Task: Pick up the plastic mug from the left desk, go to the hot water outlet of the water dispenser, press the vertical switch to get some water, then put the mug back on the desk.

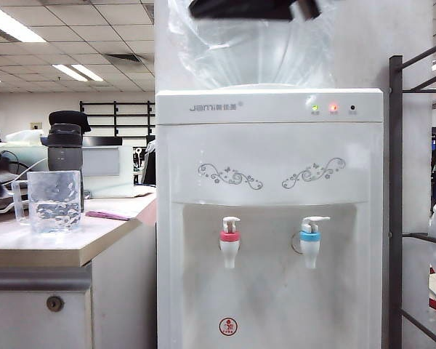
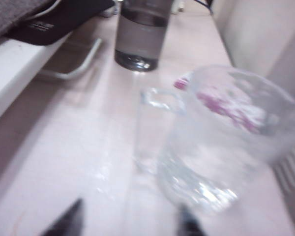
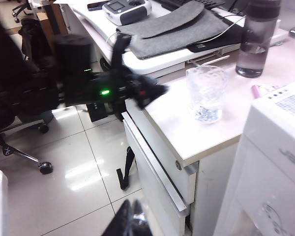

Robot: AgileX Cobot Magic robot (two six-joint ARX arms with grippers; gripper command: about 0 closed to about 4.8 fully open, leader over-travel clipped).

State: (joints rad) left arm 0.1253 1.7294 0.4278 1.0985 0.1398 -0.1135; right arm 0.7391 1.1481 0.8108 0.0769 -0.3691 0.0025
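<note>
The plastic mug (image 1: 52, 201) stands upright on the left desk (image 1: 51, 247), clear and dimpled, with its handle (image 2: 157, 123) turned toward my left gripper (image 2: 130, 223). That gripper is open just short of the mug, with nothing between its fingers. From the right wrist view it (image 3: 157, 91) hovers at the desk's edge, apart from the mug (image 3: 205, 93). My right gripper (image 3: 132, 221) is shut and empty above the floor in front of the desk. The water dispenser (image 1: 269, 145) shows the hot water outlet (image 1: 229, 251) with its red collar and the vertical switch (image 1: 231, 222) above it.
A smoky-grey bottle (image 1: 65, 149) with a black lid stands behind the mug, and a pink item (image 1: 107, 215) lies beside it. The blue-collared tap (image 1: 310, 243) sits right of the red one. A dark metal rack (image 1: 396, 203) flanks the dispenser. A black arm part (image 1: 254, 7) crosses the top edge.
</note>
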